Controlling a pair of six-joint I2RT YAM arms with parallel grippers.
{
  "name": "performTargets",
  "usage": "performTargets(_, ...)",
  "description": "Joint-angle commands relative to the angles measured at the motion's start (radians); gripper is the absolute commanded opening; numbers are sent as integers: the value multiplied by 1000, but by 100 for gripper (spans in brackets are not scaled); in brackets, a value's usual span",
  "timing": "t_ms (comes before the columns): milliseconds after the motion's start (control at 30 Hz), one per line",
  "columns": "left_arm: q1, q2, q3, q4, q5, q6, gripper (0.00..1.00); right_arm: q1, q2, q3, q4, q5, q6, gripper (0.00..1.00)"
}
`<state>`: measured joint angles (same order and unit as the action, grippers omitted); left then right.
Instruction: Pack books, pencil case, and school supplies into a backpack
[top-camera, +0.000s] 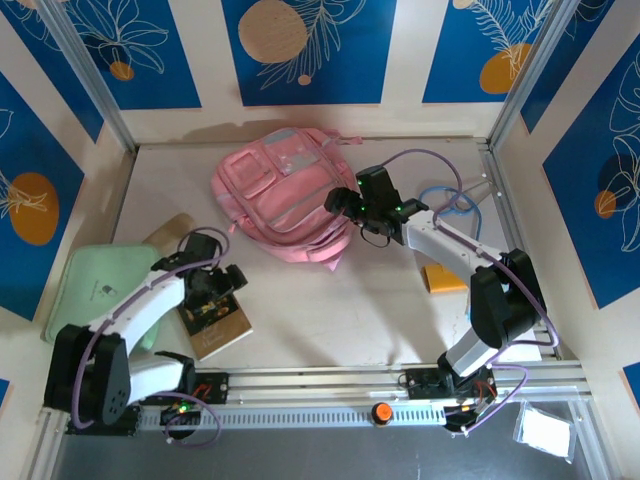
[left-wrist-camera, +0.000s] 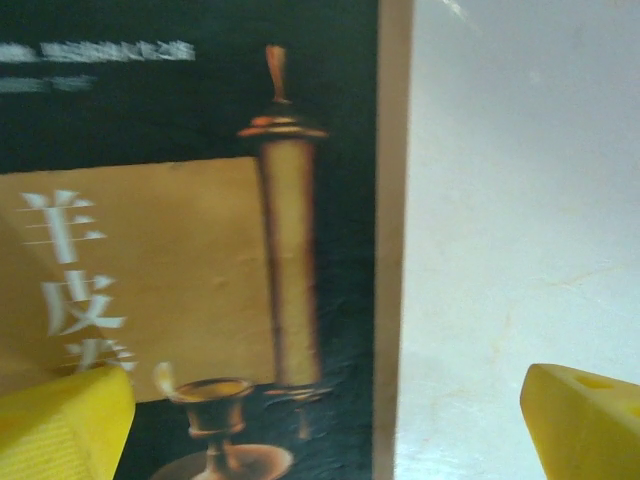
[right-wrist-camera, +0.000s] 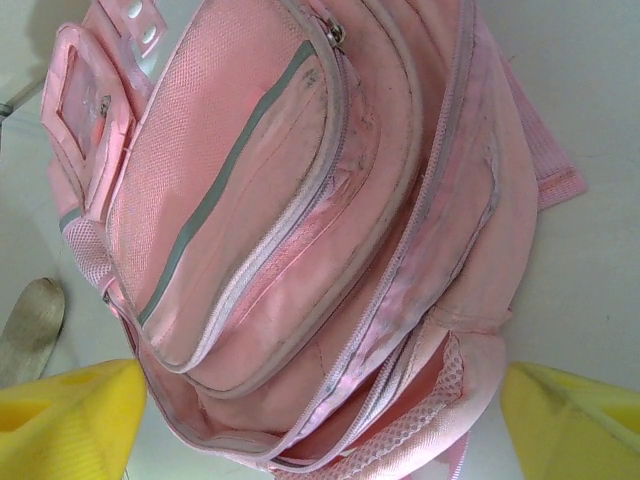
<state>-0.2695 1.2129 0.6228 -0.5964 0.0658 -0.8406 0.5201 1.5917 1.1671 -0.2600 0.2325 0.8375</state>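
Pale grey tabletop (top-camera: 330, 310), enclosed by white walls that carry blue leaf-print boards. At the far centre you find the backpack (top-camera: 280, 195), pink with grey trim, lying with its zipped front pockets facing up and a strap trailing toward the near side.

Just beside its right edge stands the right gripper (top-camera: 340, 203). Its yellow fingertips (right-wrist-camera: 70, 420) are spread wide apart with nothing between them, and the pack lies spread below them in the wrist view.

Left of the pack, the tan pencil case (top-camera: 170, 232) lies on the table, partly covered by the left arm.

Nearer to you, the brown book (top-camera: 215, 325) lies flat, its dark cover picturing a scroll and a goblet. Over it hangs the left gripper (top-camera: 212, 295), jaws apart and empty; in the wrist view one fingertip sits above the cover and the other above bare table, straddling the book's right edge. You cannot tell whether either fingertip touches.

Further out, note a pale green flat pouch (top-camera: 95, 285) at the left wall and a flat orange item (top-camera: 443, 278) under the right arm.
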Motion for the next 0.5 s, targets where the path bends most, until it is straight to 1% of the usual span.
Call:
performTargets(0, -26, 62, -6, 136, 102, -53, 98, 8, 7, 29, -26, 1, -12, 92)
performTargets(67, -36, 106, -5, 215, 142, -63, 97, 10, 4, 30, -31, 4, -17, 91)
performTargets(167, -49, 166, 20, 291, 175, -74, 97, 14, 6, 35, -36, 0, -21, 91)
performTargets(267, -53, 202, 68, 303, 197, -66, 97, 28, 11, 48, -40, -18, -42, 90)
performTargets(333, -53, 197, 100, 263, 193, -40, 97, 47, 17, 70, -47, -35, -71, 90)
performTargets(467, -32, 121, 170, 72, 84, 56, 100, 119, 60, 146, -85, -88, -169, 88)
